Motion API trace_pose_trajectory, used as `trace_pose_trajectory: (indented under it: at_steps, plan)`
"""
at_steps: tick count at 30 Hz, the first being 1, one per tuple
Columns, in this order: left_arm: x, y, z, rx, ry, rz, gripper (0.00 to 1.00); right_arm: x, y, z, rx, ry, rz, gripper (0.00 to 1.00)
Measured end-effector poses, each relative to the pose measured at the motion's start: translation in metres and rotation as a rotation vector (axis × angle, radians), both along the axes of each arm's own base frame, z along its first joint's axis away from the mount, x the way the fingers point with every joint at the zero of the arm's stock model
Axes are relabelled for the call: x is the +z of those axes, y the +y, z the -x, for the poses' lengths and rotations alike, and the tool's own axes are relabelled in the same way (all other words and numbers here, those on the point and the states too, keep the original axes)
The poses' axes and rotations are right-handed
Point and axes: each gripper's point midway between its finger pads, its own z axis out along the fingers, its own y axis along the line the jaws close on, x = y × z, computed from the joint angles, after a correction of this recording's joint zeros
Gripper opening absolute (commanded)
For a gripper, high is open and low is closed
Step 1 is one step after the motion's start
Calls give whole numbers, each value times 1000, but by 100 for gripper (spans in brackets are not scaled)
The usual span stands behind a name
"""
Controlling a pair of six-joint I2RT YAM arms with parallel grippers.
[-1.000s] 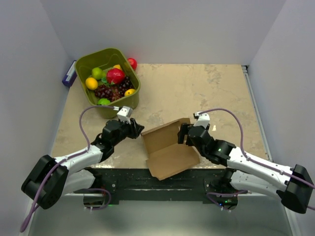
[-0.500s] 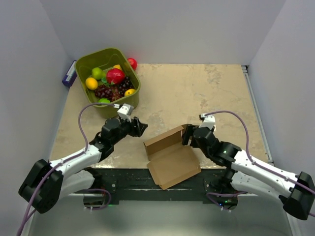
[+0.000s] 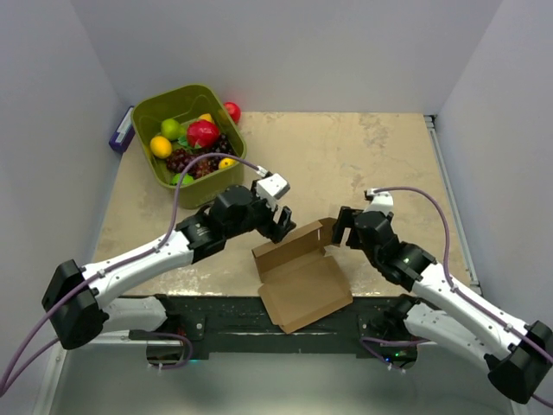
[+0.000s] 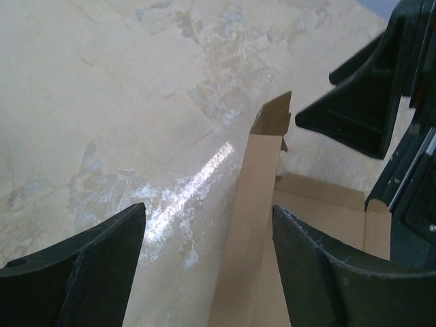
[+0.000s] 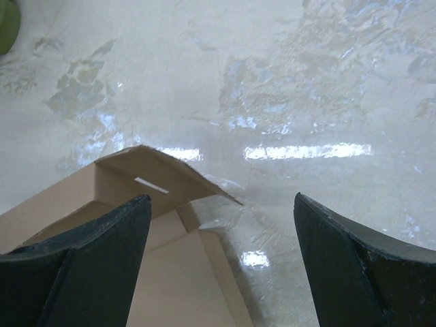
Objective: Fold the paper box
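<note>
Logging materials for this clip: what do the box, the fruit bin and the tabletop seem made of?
Box: thin brown cardboard, matte, with creased flaps and a cut slot. Bin: probably moulded plastic, olive green, smooth rounded rim. Tabletop: beige marbled surface, glossy with glare streaks; stone or laminate, cannot tell.

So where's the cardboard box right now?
In the top view, the paper box lies open at the near edge of the table, between the left arm and right arm, nearer than the green fruit bin.

Paper box (image 4: 255, 197) wall between my fingers (image 4: 82, 272)
I see the left gripper (image 4: 208, 214) spread wide, cardboard standing edge-on over the marbled table (image 4: 102, 102).
</note>
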Motion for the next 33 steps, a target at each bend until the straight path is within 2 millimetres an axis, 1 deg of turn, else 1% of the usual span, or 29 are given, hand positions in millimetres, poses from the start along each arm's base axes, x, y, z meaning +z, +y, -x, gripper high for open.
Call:
trace_pose_trajectory:
  at_steps: [3,8,13,16,18,19,23,27,28,33]
  plan:
    - [-17,0,8,-55,16,-96,80,5,-7,-3,-10,-13,-4,89]
    - [-44,-4,11,-138,57,-234,80,14,-6,-1,13,-38,-34,90]
    - [-66,-5,18,-199,101,-302,80,23,-8,6,33,-69,-69,90]
    - [-74,-6,19,-217,119,-325,79,27,-7,9,45,-78,-86,89]
    - [-76,-9,19,-233,125,-328,75,28,-6,9,51,-79,-91,89]
    - [-77,-10,20,-242,129,-328,70,27,-6,10,52,-77,-91,89]
    - [-84,-14,23,-271,156,-337,58,25,-5,11,60,-67,-91,88]
    - [-95,-13,25,-280,184,-363,49,23,-4,12,66,-56,-88,86]
    - [-96,-12,25,-281,185,-369,45,23,-4,12,67,-56,-89,85]
    - [-97,-8,21,-277,159,-397,37,22,-2,12,78,-54,-85,84]
